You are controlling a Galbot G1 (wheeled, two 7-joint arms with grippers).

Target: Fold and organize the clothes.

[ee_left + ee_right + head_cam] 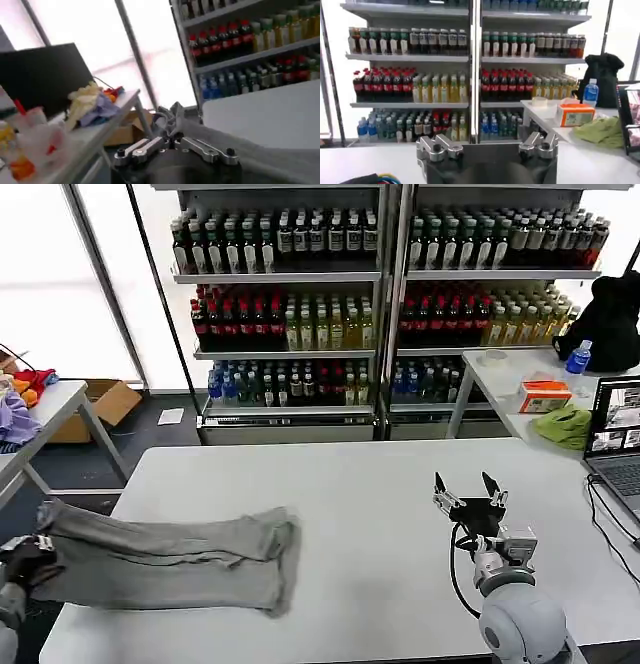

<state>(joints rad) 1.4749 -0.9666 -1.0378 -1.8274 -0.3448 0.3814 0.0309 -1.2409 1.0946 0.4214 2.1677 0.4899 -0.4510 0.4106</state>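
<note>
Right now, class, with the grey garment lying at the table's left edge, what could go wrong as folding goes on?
1. The left end effector grips the grey shirt at its end right by the table edge; a pull outward could drag the cloth off.
2. The shirt is bunched and creased, so a fold may come out uneven.
3. The right end effector hovers open, well away, so it cannot steady the cloth.

Surface: wide white rectangular table (380,484).
On it: folded light grey cotton shirt (170,559), overhanging its left edge.

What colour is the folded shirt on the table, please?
Light grey; the shirt shows best in the head view.
</note>
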